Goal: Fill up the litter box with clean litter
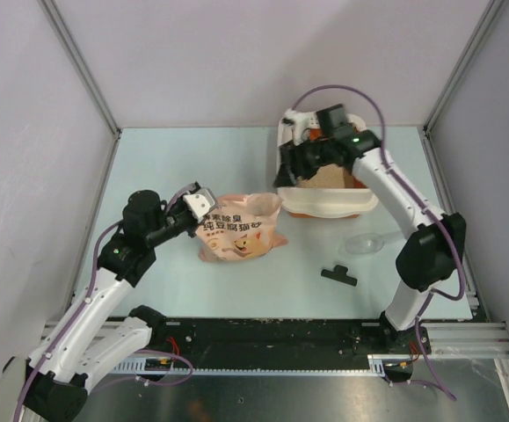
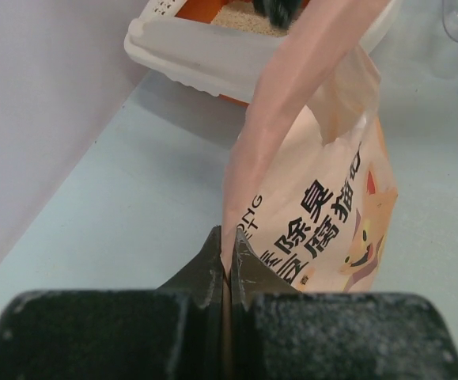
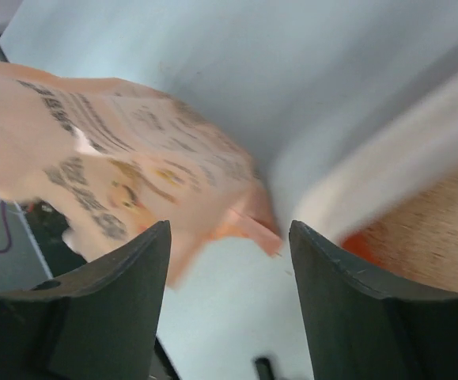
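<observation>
Top external view: the litter box (image 1: 324,207) sits just right of centre at the back of the counter (image 1: 166,290). The pink bag (image 1: 236,230) stands upright just beside the box's near-left corner, its open top held up by the left hand.
Left hand (image 1: 197,204): clamped on the bag's top edge, on the side away from the box. In its wrist view the jaws are pressed flat together on the thin film.
Right hand (image 1: 287,169): jaws wide, holding nothing, hanging over the box's left rim. Its wrist view is blurred, with the bag below on one side and the rim on the other.
Litter (image 2: 240,16): tan grains already lie in the box. How much is left in the bag, I cannot tell.
Step in hand: looks like getting the bag's open top over the rim for a pour.
Doing it well: the right hand should take that top by a corner and lift it clear of the rim. Then the left hand tips the bag slowly so the grains run downhill inside the walls.
Watch for: grains spilling in the gap between bag and box, or the slick film slipping out of a pinch.
Nearby: a clear scoop (image 1: 364,243) and a black clip (image 1: 339,275), both well apart from the bag.
</observation>
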Robot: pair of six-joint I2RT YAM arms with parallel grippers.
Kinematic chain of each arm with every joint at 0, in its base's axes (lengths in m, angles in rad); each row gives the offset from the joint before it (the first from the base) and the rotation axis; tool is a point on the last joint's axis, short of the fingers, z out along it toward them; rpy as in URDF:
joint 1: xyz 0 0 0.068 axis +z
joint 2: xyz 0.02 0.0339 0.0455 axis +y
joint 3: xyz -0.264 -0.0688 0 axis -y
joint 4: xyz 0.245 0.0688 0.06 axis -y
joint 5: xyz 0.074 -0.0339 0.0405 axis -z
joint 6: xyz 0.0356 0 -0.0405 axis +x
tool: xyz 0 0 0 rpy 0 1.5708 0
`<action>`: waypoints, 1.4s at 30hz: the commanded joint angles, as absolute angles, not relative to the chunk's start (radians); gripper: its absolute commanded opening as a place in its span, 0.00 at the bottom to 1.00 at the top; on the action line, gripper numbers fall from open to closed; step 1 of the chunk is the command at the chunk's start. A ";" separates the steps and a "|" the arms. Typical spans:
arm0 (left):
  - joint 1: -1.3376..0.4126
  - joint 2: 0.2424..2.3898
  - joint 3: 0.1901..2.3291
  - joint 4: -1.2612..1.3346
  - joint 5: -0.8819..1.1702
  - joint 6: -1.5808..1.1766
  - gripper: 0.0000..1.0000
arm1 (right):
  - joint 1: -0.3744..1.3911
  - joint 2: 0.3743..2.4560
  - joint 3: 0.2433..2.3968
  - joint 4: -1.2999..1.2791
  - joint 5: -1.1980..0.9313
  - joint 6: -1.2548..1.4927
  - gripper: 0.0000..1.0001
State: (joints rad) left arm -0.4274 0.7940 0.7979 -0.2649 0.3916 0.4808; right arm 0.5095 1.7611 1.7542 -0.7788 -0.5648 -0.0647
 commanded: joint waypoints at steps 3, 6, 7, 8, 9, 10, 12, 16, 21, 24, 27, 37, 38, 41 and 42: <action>-0.414 0.790 0.821 -0.115 0.436 0.502 0.00 | 0.344 1.583 1.642 -0.778 -0.836 -0.437 0.70; -0.405 0.796 0.828 -0.115 0.426 0.488 0.00 | 0.379 1.514 1.530 -0.815 -0.839 -0.567 0.70; -0.402 0.796 0.831 -0.114 0.426 0.482 0.00 | 0.396 1.473 1.458 -0.807 -0.822 -0.586 0.70; -0.402 0.799 0.834 -0.118 0.425 0.471 0.00 | 0.411 1.453 1.413 -0.767 -0.809 -0.598 0.70; -0.399 0.799 0.838 -0.118 0.423 0.457 0.00 | 0.443 1.436 1.379 -0.740 -0.796 -0.603 0.69; -0.396 0.804 0.839 -0.120 0.426 0.450 0.00 | 0.454 1.410 1.323 -0.711 -0.773 -0.595 0.69; -0.391 0.807 0.850 -0.126 0.431 0.434 0.00 | 0.475 1.404 1.286 -0.615 -0.749 -0.557 0.69; -0.385 0.811 0.854 -0.124 0.456 0.411 0.00 | 0.520 1.437 1.256 -0.496 -0.698 -0.477 0.69; -0.388 0.825 0.862 -0.127 0.488 0.388 0.00 | 0.558 1.470 1.256 -0.405 -0.704 -0.428 0.66; -0.393 0.833 0.865 -0.126 0.497 0.387 0.00 | 0.583 1.479 1.256 -0.390 -0.703 -0.422 0.65; -0.394 0.836 0.865 -0.127 0.508 0.388 0.00 | 0.597 1.483 1.249 -0.370 -0.704 -0.408 0.64; -0.403 0.839 0.861 -0.127 0.505 0.391 0.00 | 0.637 1.511 1.226 -0.282 -0.701 -0.361 0.60; -0.403 0.838 0.861 -0.127 0.497 0.391 0.00 | 0.640 1.512 1.221 -0.276 -0.700 -0.357 0.60; -0.408 0.842 0.859 -0.127 0.486 0.394 0.00 | 0.644 1.517 1.215 -0.255 -0.696 -0.351 0.59; -0.410 0.842 0.858 -0.127 0.486 0.396 0.00 | 0.646 1.520 1.213 -0.253 -0.690 -0.353 0.58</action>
